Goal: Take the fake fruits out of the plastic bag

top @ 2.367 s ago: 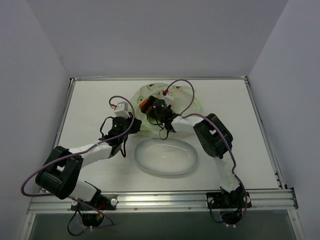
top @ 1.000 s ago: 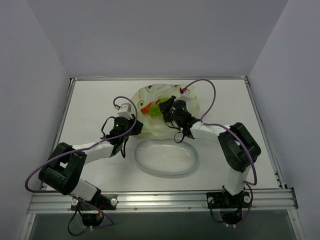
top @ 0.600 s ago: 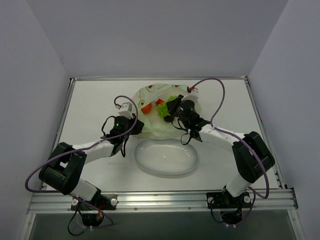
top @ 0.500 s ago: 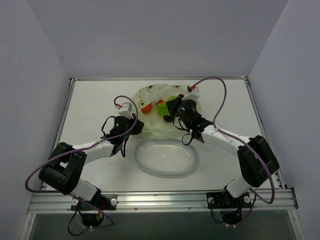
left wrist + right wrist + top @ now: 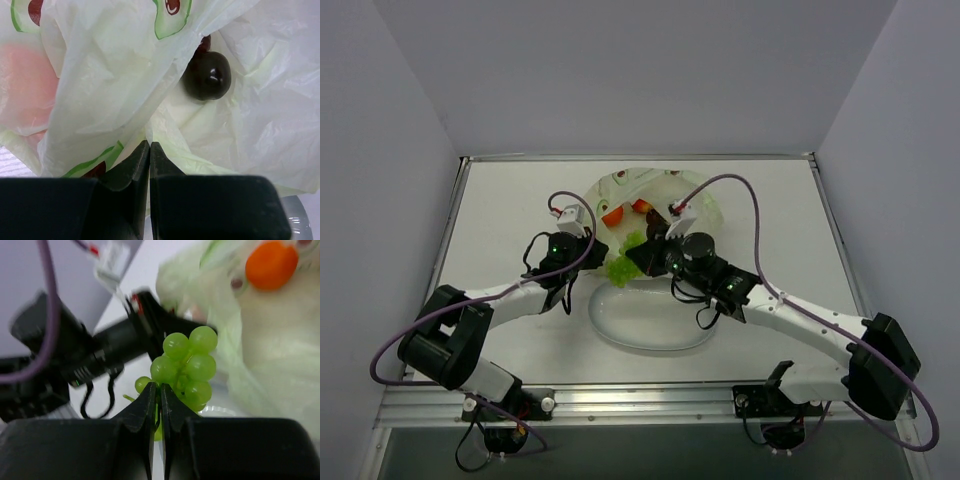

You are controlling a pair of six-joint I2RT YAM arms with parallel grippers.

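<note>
Fingers of the right gripper are squeezed almost shut on the stem of a bunch of shiny green plastic grapes. From above, the bunch hangs outside the thin crinkly pale green-white plastic bag. It is at the far left rim of the white oval plate, between the two grippers. The left gripper is pinched tight on a fold at the bag's near edge. Just past that fold sits a shiny dark maroon ball, partly tucked under a flap (another dark bit peeks out behind it). A round orange plastic fruit lies farther back in the bag, with a small red piece beside it. The black left arm is close to the left of the grapes.
</note>
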